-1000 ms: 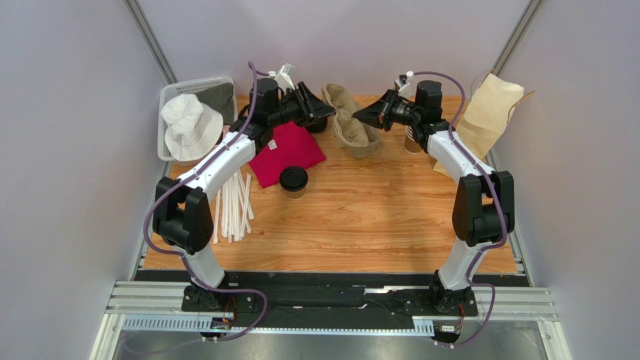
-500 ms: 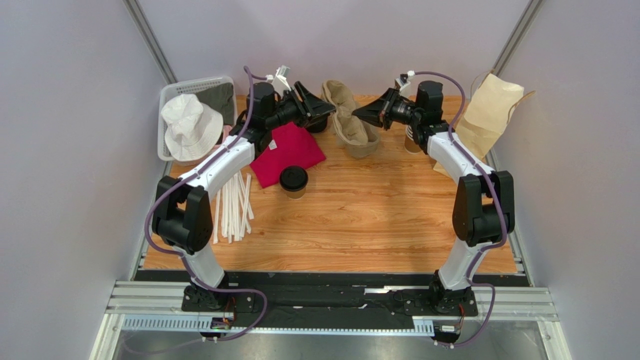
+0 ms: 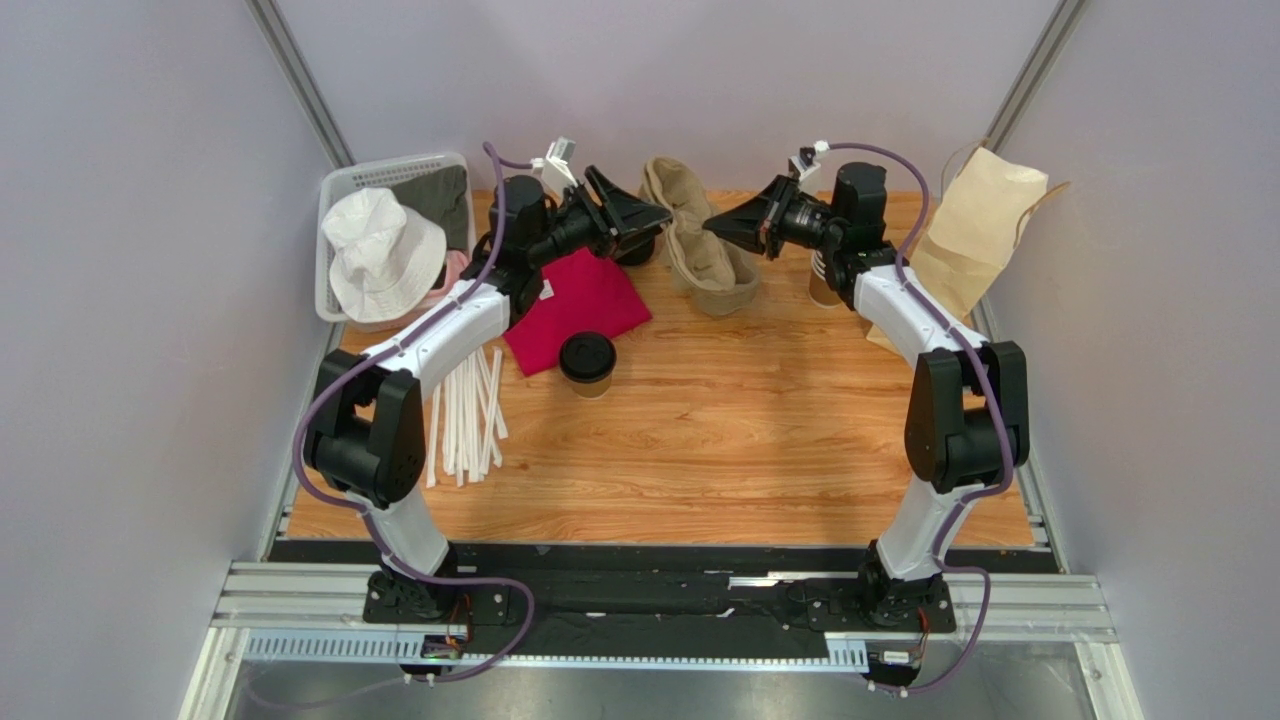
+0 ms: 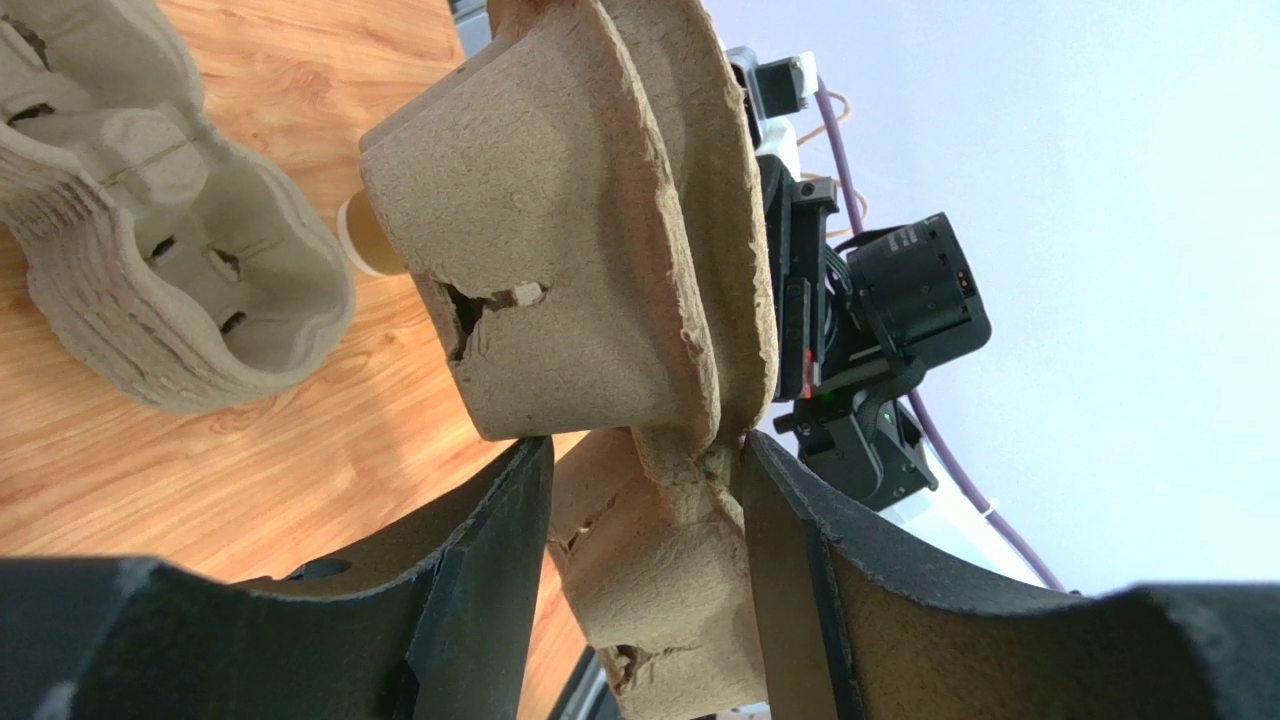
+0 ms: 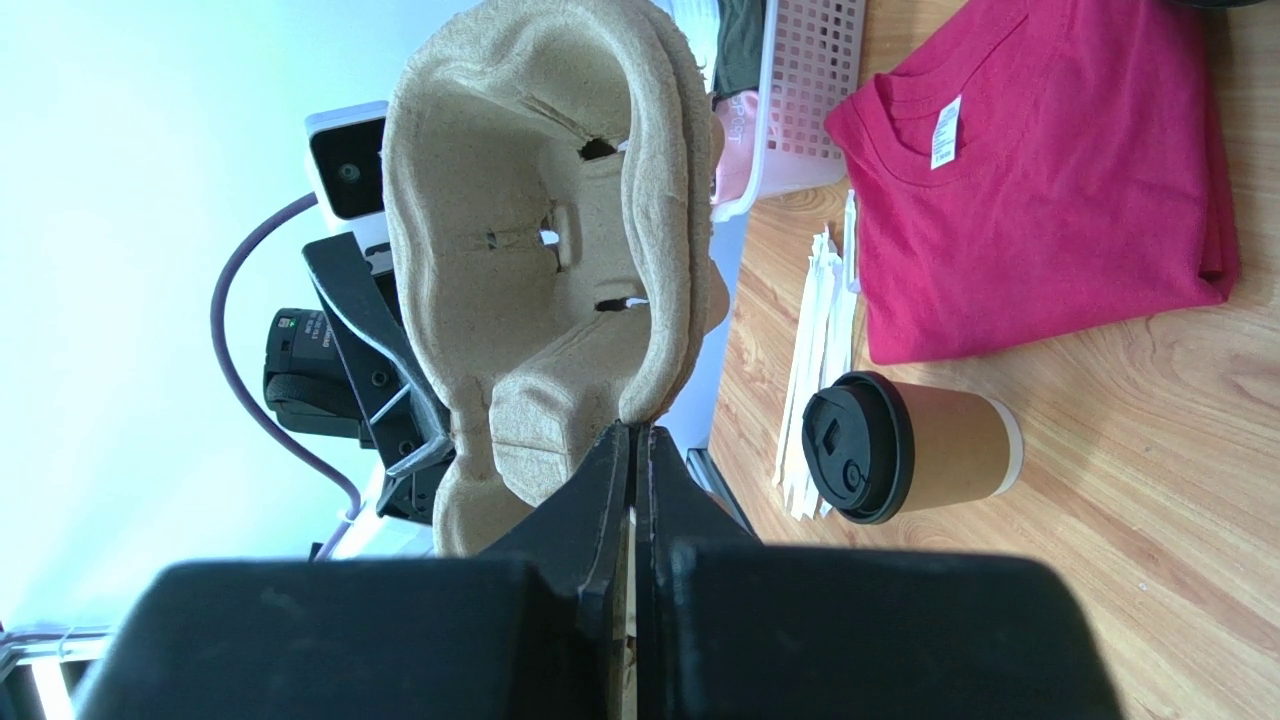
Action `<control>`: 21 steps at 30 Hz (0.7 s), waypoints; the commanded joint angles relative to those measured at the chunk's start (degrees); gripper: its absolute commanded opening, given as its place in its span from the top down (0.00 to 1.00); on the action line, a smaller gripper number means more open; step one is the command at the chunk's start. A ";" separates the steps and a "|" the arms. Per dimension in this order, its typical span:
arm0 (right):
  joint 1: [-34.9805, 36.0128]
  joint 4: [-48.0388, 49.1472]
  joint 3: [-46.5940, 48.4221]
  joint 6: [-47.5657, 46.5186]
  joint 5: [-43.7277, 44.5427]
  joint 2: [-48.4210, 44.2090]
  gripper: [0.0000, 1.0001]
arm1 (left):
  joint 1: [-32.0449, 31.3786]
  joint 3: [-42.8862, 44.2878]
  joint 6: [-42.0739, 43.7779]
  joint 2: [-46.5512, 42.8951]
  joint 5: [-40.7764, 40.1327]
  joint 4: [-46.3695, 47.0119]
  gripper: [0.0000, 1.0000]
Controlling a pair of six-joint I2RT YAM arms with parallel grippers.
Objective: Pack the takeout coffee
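Observation:
The takeout coffee [image 3: 588,360], a brown paper cup with a black lid, stands on the table [image 3: 751,450] in front of the red shirt; it also shows in the right wrist view [image 5: 917,447]. A moulded pulp cup carrier [image 3: 679,198] hangs on edge above the back of the table. My right gripper [image 5: 634,450] is shut on its rim [image 5: 541,225]. My left gripper [image 4: 643,510] is open and straddles the carrier's other side [image 4: 571,225]. One finger touches the rim and the other stands off it.
A stack of pulp carriers [image 3: 724,282] lies under the held one. The red shirt [image 3: 579,297], white straws [image 3: 473,408], a basket [image 3: 436,168] holding a white hat [image 3: 383,248], a paper bag [image 3: 977,225] and a cup [image 3: 824,282] ring the work area.
My left gripper's jaws have widened off the carrier and the left wrist has turned slightly. The right gripper keeps its hold, unmoved.

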 commanded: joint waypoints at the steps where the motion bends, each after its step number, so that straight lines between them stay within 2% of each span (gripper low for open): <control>1: 0.94 4.34 0.43 1.45 -1.50 -0.67 1.00 | -0.20 -0.68 -0.83 -1.64 2.89 3.46 0.42; 12: 0.94 5.75 0.35 2.77 -1.85 -0.67 1.00 | -0.11 -1.56 -1.53 -1.64 2.62 3.81 0.42; 21: 0.94 8.39 -0.62 5.06 -2.02 -0.06 1.00 | 0.15 -2.79 -4.70 -1.55 3.15 10.05 0.37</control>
